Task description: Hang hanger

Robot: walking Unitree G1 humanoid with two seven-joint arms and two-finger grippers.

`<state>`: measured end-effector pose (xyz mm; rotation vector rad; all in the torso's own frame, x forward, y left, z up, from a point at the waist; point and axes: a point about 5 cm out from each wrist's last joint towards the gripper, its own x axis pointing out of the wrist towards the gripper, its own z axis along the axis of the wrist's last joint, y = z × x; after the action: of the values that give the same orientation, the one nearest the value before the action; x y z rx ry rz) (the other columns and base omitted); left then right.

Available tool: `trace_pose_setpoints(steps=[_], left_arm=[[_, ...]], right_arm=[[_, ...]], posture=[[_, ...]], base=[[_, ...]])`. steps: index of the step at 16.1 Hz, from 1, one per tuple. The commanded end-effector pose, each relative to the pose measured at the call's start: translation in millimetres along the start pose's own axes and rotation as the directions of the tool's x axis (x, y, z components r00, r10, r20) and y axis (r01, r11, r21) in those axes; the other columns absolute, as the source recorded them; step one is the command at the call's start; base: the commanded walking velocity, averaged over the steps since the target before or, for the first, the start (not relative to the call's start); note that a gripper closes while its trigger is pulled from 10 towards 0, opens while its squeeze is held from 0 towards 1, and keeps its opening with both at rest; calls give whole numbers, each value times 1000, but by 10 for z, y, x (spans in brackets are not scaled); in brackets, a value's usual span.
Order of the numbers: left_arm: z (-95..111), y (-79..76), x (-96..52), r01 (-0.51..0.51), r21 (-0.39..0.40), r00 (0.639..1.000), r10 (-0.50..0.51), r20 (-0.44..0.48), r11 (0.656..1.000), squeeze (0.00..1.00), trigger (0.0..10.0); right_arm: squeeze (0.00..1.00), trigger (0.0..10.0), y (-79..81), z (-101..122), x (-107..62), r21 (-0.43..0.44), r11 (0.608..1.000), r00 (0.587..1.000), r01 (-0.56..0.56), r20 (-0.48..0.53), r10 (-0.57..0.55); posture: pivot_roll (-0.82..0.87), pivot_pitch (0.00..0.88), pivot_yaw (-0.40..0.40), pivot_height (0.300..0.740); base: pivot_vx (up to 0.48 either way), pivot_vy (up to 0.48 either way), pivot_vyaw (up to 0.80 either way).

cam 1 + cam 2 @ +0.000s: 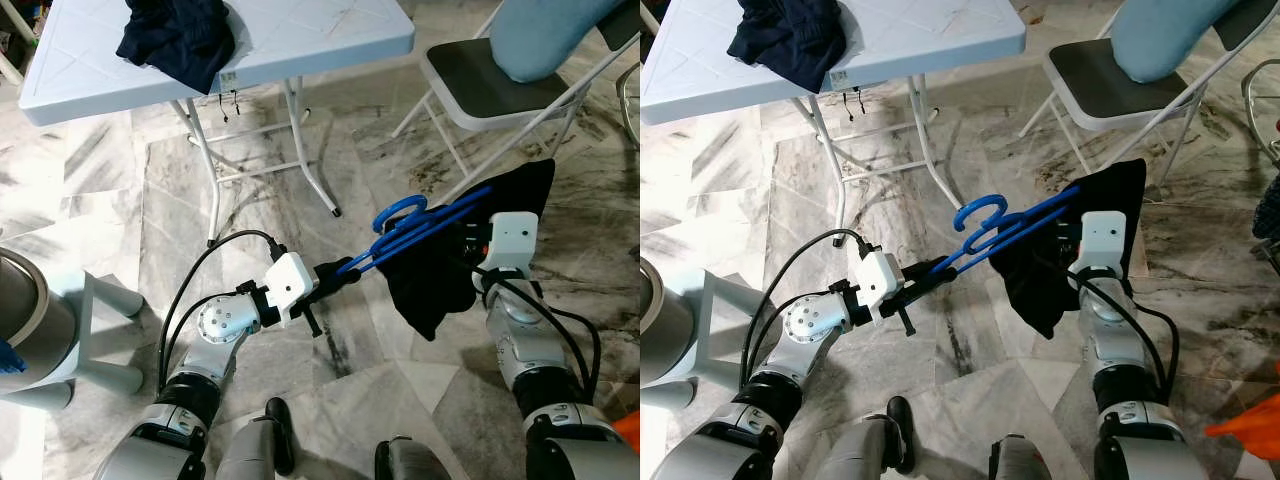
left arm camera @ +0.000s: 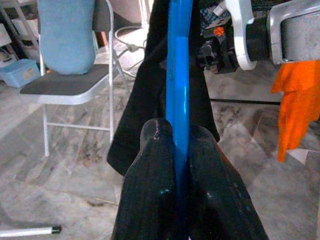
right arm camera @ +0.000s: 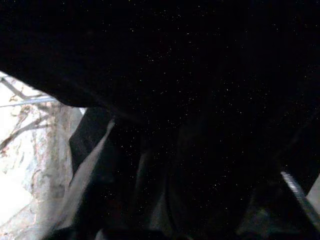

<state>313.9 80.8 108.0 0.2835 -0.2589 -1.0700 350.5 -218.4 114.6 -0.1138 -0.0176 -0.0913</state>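
A blue plastic hanger [image 1: 420, 232] hangs in the air over the marble floor, its hook [image 1: 400, 212] pointing up. A black garment [image 1: 440, 275] is draped over its far half. My left gripper [image 1: 345, 270] is shut on the hanger's near end. In the left wrist view both black fingers [image 2: 155, 170] press on the blue bar [image 2: 178, 75]. My right gripper [image 1: 470, 245] reaches into the black garment from the right, and the cloth covers it. The right wrist view is nearly all dark cloth [image 3: 200, 100].
A white folding table [image 1: 300, 40] stands ahead with dark blue clothes [image 1: 178, 35] piled on it. A folding chair [image 1: 480, 85] with a light blue cushion [image 1: 545, 35] is at the right back. A grey bin [image 1: 20, 300] is at the left, orange cloth [image 1: 628, 430] at the right.
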Motion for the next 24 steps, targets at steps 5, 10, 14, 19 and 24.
trace_pose_setpoints(steps=[5, 10, 14, 19, 24], left_arm=[[54, 21, 20, -12, 14, 1000, 12, 29, 1000, 0, 0], [45, 27, 17, -23, 13, 999, 23, 24, 1000, 0, 0], [39, 43, 12, -31, 12, 999, 31, 17, 999, 0, 0], [-11, 30, -8, -29, 10, 999, 29, -14, 1000, 0, 0], [-266, 32, -206, -85, 33, 976, 90, -198, 996, 0, 0]], right_arm=[[0, 0, -53, -31, -22, 13, 1000, 1000, 19, 0, -19], [0, 0, -64, -20, -29, 8, 1000, 1000, 10, 12, -10], [0, 0, -217, 52, -47, -14, 998, 996, 65, 56, -64], [0, 0, -255, 91, -91, -2, 998, 993, 65, 96, -65], [0, 0, -267, 511, -184, 59, 996, 957, -64, 286, 45]], posture=[[-120, 217, 85, 740], [-121, 215, 81, 740], [-126, 217, 79, 740], [-130, 219, 81, 740], [-133, 221, 79, 740]], base=[[0, 0, 0], [0, 0, 0], [0, 0, 0], [0, 0, 0], [0, 0, 0]])
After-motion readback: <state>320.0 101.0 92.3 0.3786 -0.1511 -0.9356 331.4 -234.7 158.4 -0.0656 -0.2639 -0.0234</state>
